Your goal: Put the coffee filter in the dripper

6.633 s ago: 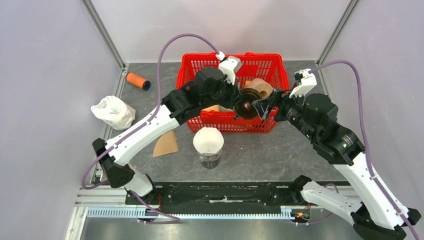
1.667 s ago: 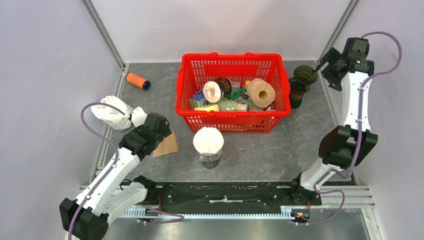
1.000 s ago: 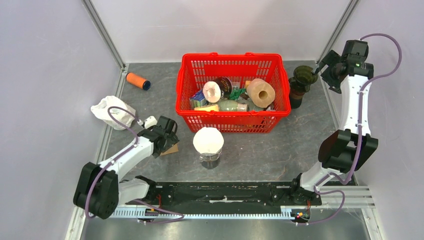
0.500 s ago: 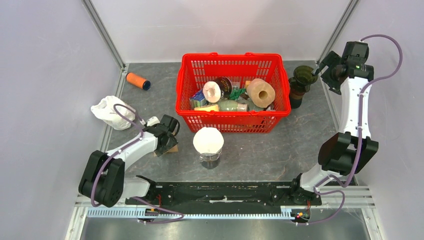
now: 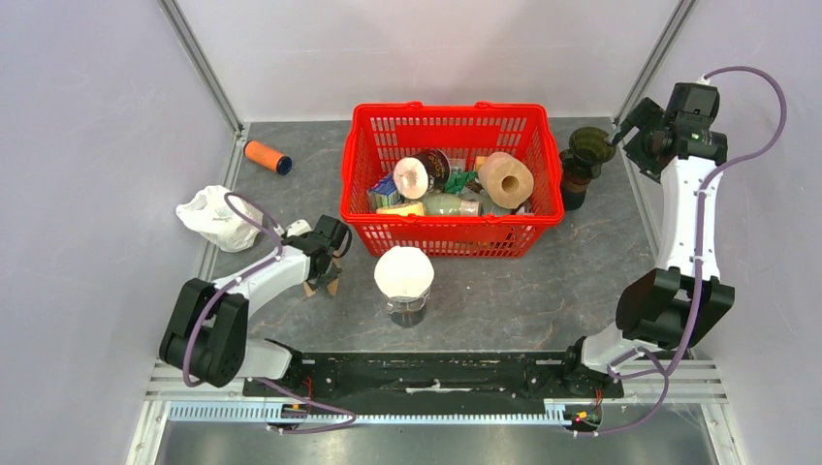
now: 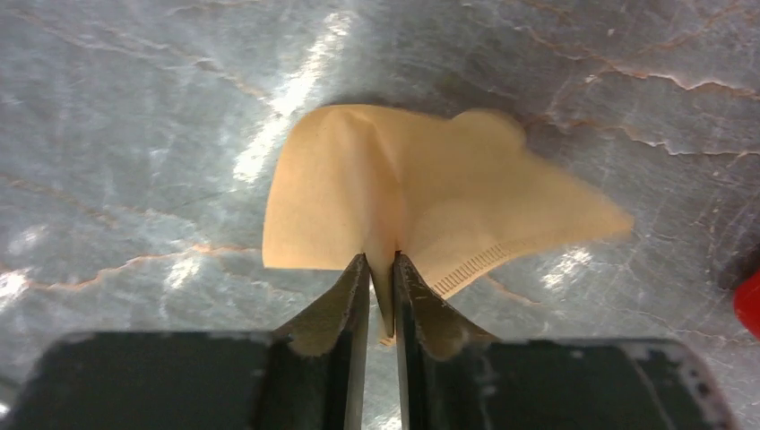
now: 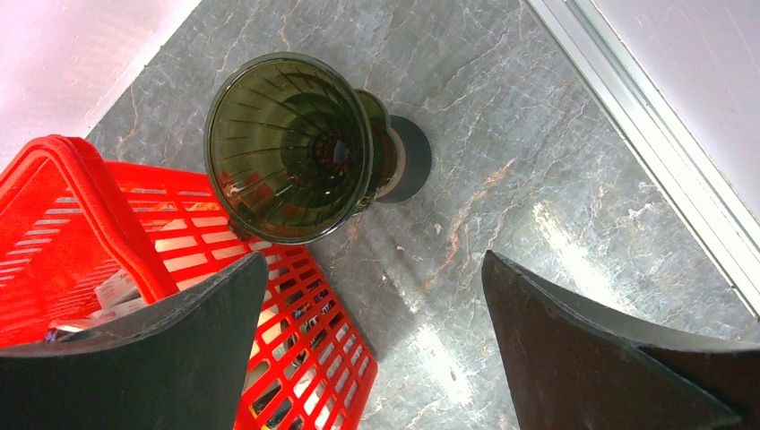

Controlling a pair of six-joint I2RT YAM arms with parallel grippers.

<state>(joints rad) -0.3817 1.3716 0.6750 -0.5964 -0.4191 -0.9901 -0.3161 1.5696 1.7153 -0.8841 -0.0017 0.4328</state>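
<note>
The brown paper coffee filter (image 6: 448, 197) lies on the grey table, pinched up into a fold. My left gripper (image 6: 381, 260) is shut on that fold at the filter's near edge. From the top view the left gripper (image 5: 327, 263) sits low over the filter (image 5: 312, 288), left of the basket's front. The dark green glass dripper (image 7: 291, 148) stands upright on its dark base, right of the basket (image 5: 584, 145). My right gripper (image 7: 375, 260) is open and empty, held above and to the right of the dripper (image 5: 620, 136).
A red basket (image 5: 451, 111) holding several items stands at the back middle. A glass jar with a white dome top (image 5: 404, 276) stands in front of it. A white plastic bag (image 5: 215, 215) and an orange roll (image 5: 268, 156) lie at the left.
My left gripper came down onto the filter and shut on it, bunching it up from flat. The right arm has moved to the right of the basket, by the dripper, which earlier was held over the basket.
</note>
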